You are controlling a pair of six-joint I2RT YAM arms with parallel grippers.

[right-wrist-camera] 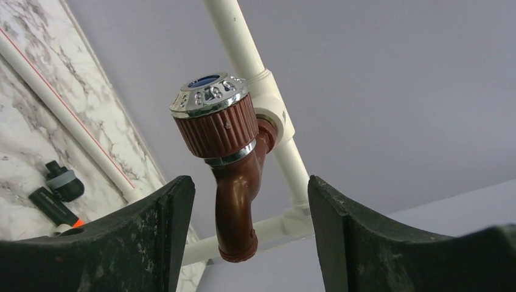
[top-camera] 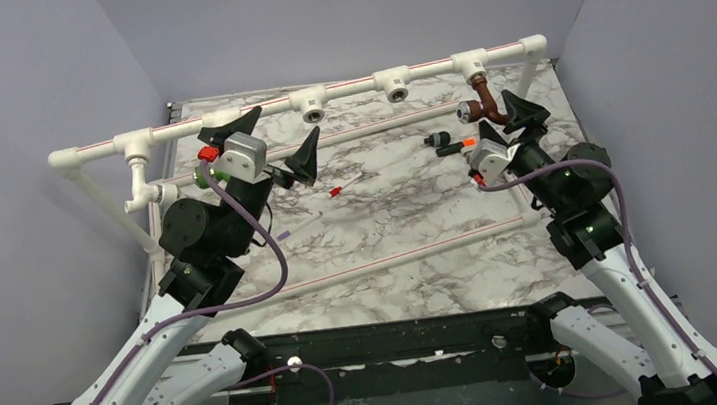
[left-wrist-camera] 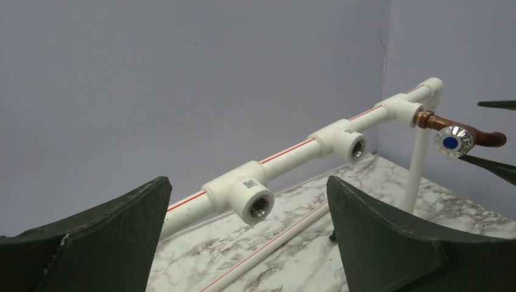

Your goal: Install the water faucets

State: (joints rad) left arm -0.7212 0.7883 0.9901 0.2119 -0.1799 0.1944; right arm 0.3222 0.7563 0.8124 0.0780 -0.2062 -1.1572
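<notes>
The reddish-brown copper-coloured water faucet [top-camera: 481, 104] hangs screwed into the right T-fitting [top-camera: 469, 63] of the white pipe frame. Its chrome, blue-capped handle [right-wrist-camera: 210, 97] faces me. My right gripper [right-wrist-camera: 249, 182] is open, with its jaws on either side of the spout [right-wrist-camera: 237, 207] and a gap on both sides. My left gripper [top-camera: 273, 143] is open and empty, and it faces an empty T-fitting [left-wrist-camera: 252, 198] on the top pipe. A red piece sits on my left wrist.
A small black piece with an orange tip [top-camera: 454, 145] lies on the marble table [top-camera: 405, 208] near the right gripper. A thin red-tipped item [top-camera: 338, 192] lies mid-table. A white pipe [top-camera: 371, 261] of the frame's base crosses the front. Grey walls close in on three sides.
</notes>
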